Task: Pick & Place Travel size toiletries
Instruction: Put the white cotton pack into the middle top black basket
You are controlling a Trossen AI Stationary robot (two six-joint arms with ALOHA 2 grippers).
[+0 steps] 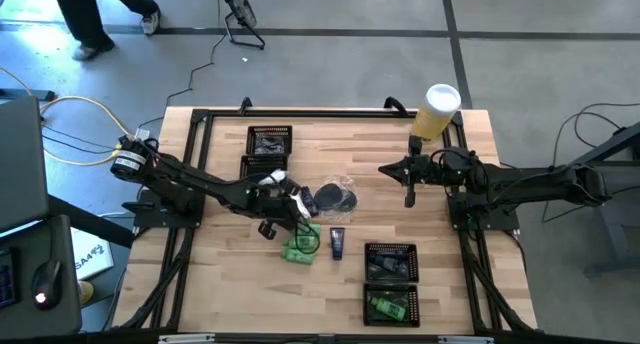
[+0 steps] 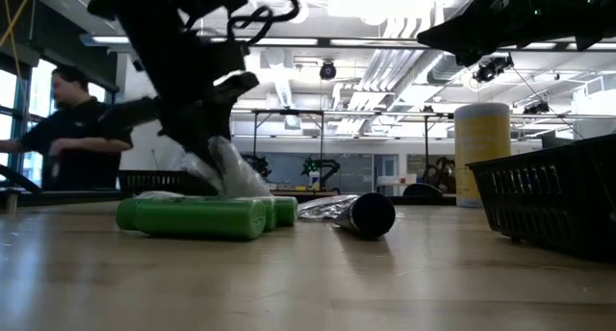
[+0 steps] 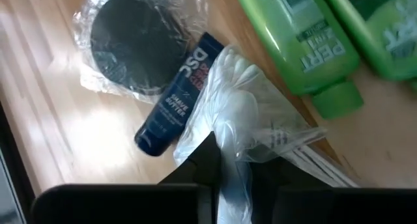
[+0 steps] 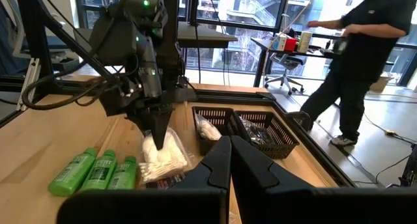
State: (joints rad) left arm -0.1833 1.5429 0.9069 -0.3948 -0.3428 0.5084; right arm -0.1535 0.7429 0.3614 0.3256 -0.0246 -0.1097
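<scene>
Big windows (image 4: 215,15), grey floor (image 1: 330,9), office chair (image 4: 285,77), maybe desks w/ clutter behind.

A robotics laboratory in a large open-plan industrial hall. Indicators: a wooden worktable (image 1: 330,284) with a black frame carrying two dark arms, cables (image 1: 70,109) trailing over a polished grey floor (image 1: 540,64), exposed ceiling ducts (image 2: 385,57) and strip lighting, further robot arms (image 2: 318,165) at distant benches, and a person (image 4: 365,48) standing at a desk near tall windows (image 4: 221,22).

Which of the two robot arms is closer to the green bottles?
Left. The left gripper hangs right beside the green bottles, pinching a clear packet. The right gripper waits farther off, near the yellow cylinder.
</scene>
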